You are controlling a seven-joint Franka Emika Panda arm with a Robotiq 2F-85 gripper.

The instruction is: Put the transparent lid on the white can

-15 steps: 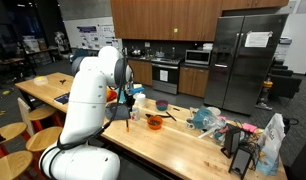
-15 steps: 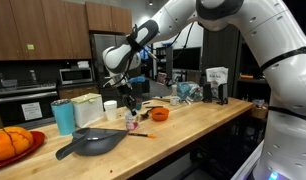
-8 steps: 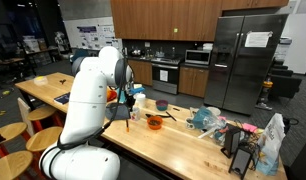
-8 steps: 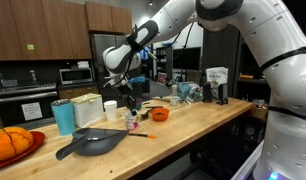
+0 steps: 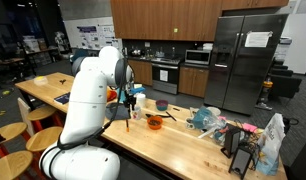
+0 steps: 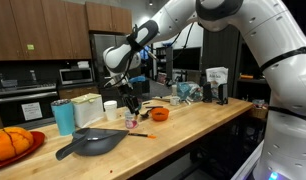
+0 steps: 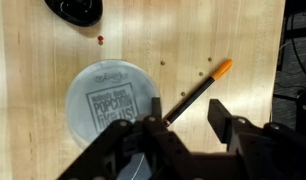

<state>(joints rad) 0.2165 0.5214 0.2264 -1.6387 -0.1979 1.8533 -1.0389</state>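
Observation:
In the wrist view the transparent lid [image 7: 113, 100] is a pale round disc with a printed popcorn label showing. It lies flat just left of my fingers. From above I cannot tell what it rests on. My gripper [image 7: 185, 118] is open, its two black fingers spread, and only the dark end of a pen [image 7: 198, 90] lies on the wood between them. In an exterior view the white can [image 6: 111, 108] stands upright just left of the gripper [image 6: 130, 104], which hangs low over the counter. The can is also visible where the gripper [image 5: 128, 101] shows beyond the robot's white body.
A small pinkish container [image 6: 131, 121] sits right under the gripper. Close by are an orange bowl [image 6: 159, 114], a black pan [image 6: 91, 143] and a blue cup [image 6: 63, 116]. The orange-tipped pen [image 6: 143, 135] lies toward the counter's front edge. Bags and clutter [image 5: 208, 118] fill the far end.

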